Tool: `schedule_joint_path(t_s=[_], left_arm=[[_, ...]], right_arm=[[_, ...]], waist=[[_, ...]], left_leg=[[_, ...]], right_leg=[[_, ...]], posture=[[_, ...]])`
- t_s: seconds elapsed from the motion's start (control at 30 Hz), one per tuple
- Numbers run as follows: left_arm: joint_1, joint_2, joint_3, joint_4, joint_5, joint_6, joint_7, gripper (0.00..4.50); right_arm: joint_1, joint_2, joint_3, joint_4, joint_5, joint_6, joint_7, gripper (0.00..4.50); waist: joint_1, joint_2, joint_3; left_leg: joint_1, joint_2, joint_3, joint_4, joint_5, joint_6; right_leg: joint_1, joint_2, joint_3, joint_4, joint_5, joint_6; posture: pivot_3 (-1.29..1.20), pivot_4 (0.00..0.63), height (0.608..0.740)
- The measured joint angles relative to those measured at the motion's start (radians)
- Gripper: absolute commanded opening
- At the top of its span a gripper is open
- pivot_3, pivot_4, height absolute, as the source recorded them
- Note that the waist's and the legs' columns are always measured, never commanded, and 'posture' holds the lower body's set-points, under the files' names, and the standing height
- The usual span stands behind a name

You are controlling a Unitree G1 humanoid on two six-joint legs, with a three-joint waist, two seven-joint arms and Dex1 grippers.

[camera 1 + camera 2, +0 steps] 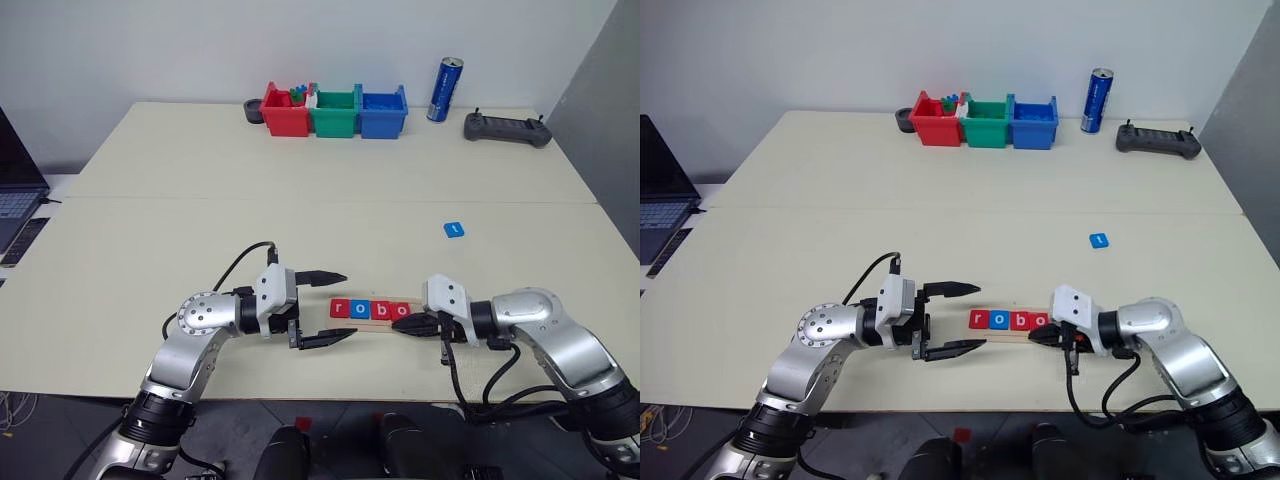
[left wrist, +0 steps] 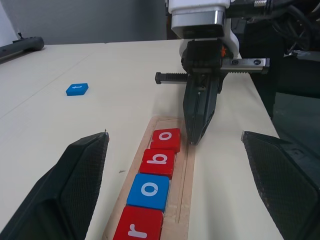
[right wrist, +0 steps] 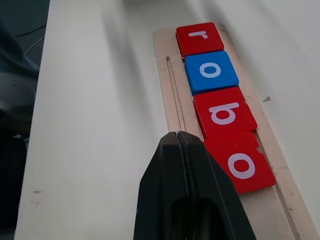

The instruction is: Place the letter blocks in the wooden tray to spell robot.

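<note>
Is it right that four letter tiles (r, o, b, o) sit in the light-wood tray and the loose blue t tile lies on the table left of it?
Not quite. The four letter tiles are in the light-wood tray, but the small blue t tile lies on the cream table beyond and right of the tray, as the left eye view shows.

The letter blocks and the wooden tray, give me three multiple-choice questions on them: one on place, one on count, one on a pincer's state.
1. Where is the blue t block?
A. in the wooden tray
B. loose on the table, apart from the tray
C. in the red bin

2. How many letter blocks lie in the wooden tray?
A. three
B. four
C. five

3. The right pincer is:
A. shut, holding nothing
B. open wide
C. shut on a block

Answers: 1 B, it lies alone on the table. 2 B, r, o, b, o sit in a row. 3 A, its fingers meet with nothing between.
</note>
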Motion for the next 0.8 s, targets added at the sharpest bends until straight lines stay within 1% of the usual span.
schedule_joint_path(t_s=[0.23, 0.8], left_arm=[[0.001, 0.001, 0.000, -0.001, 0.000, 0.002, 0.001, 4.50], [0.001, 0.002, 0.000, -0.001, 0.000, 0.005, -0.002, 4.50]], right_arm=[[-0.007, 0.023, 0.011, 0.034, -0.033, -0.021, -0.021, 0.03], [-0.021, 0.038, 0.013, 0.050, -0.040, -0.040, -0.051, 0.03]], waist=[[0.000, 0.000, 0.000], [0.000, 0.000, 0.000]], left_leg=[[0.000, 0.000, 0.000, 0.000, 0.000, 0.000], [0.000, 0.000, 0.000, 0.000, 0.000, 0.000]], right_leg=[[0.000, 0.000, 0.000, 0.000, 0.000, 0.000], [0.000, 0.000, 0.000, 0.000, 0.000, 0.000]], posture=[[0.00, 0.150, 0.740], [0.00, 0.150, 0.740]])
